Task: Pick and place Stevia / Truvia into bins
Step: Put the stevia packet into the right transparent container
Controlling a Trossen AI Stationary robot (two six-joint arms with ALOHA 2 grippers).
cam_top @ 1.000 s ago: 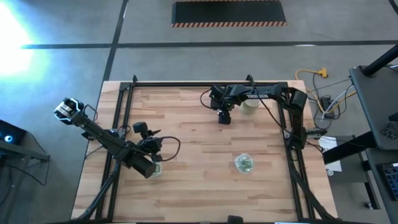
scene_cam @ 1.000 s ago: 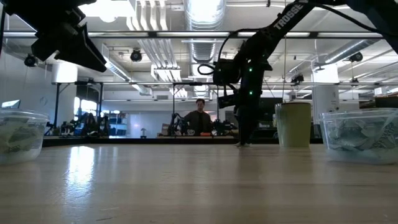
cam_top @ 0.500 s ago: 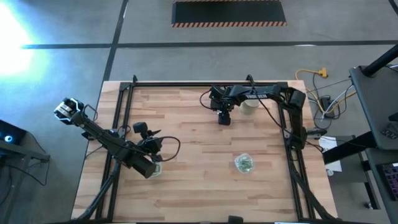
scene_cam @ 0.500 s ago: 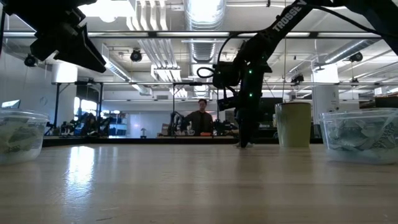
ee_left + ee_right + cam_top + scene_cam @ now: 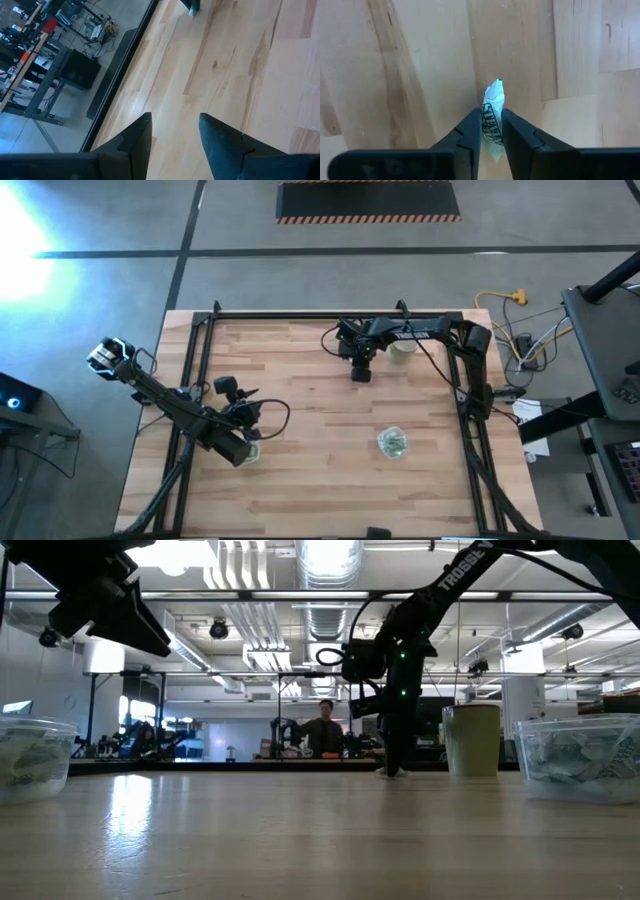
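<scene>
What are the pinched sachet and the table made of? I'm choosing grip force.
The sachet in the right gripper: likely thin matte paper, creased, with printed lettering. The table: seemingly light wood planks, with visible grain and seams and a smooth finish.

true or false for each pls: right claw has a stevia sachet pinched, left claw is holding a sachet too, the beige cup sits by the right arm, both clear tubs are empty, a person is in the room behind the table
1. The right claw pinches a sachet. True.
2. The left claw holds a sachet. False: its fingers are apart with only bare table between them.
3. The beige cup sits by the right arm. True.
4. Both clear tubs are empty. False: the left tub and the right tub both hold sachets.
5. A person is in the room behind the table. True.
</scene>
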